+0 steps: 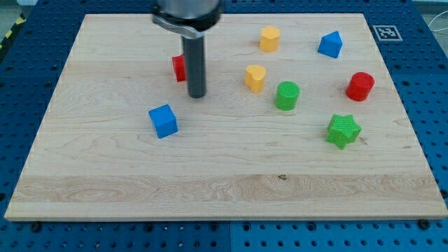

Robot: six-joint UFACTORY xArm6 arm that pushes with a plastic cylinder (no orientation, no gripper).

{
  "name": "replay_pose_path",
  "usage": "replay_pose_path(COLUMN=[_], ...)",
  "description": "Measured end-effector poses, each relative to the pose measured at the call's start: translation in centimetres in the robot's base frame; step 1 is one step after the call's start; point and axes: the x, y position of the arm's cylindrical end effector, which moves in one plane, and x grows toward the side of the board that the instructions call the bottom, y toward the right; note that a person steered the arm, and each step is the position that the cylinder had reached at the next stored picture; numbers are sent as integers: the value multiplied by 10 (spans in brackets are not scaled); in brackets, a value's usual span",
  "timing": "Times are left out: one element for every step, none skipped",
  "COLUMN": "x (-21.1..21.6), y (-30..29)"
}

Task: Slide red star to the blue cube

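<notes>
The red star [179, 67] lies at the upper middle-left of the wooden board, mostly hidden behind my rod; only its left edge shows. The blue cube [163, 120] sits below it and slightly to the view's left. My tip [197, 95] rests on the board just right of and below the red star, and above and to the right of the blue cube, apart from the cube.
Other blocks on the wooden board [105, 175]: a yellow hexagon [269, 38], a blue triangular block [330, 44], a yellow heart [255, 77], a green cylinder [286, 95], a red cylinder [360, 86], a green star [343, 131].
</notes>
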Motion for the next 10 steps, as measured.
replay_pose_path(x=[0, -18, -76, -112, -115, -110, -77, -21, -1, -28], y=[-50, -98, -133, -137, -103, -47, 6, 40, 51, 37])
